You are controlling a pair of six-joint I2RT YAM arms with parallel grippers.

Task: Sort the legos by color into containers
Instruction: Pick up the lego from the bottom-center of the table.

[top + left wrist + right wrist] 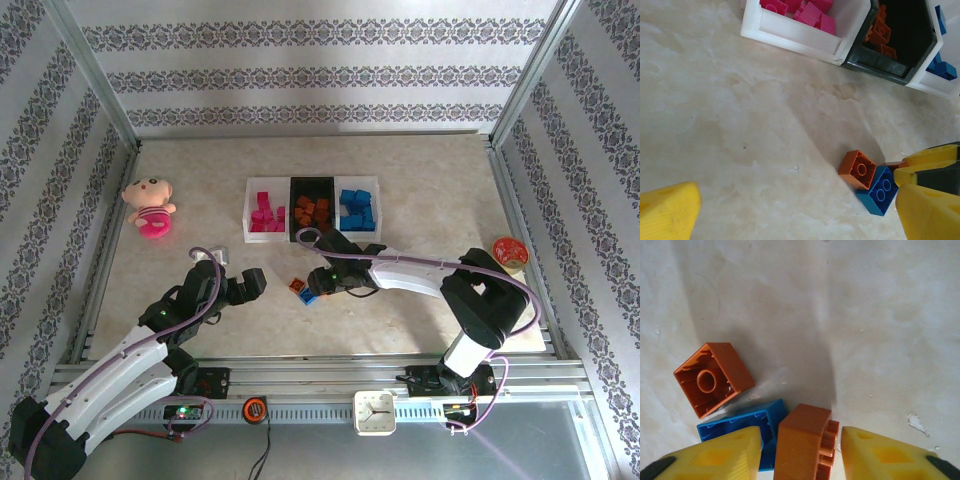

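Between the parted jaws of the right pincer (pixel 801 436) an orange lego (pixel 804 442) stands on the surface (pixel 865 315) — apparently unsqueezed, studs facing the right jaw; the black container (pixel 312 208) waits nearby.

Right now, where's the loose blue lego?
The loose blue lego sits near the middle of the top view, just nearer the robot than the black bin, against an orange lego and beside the right claw.
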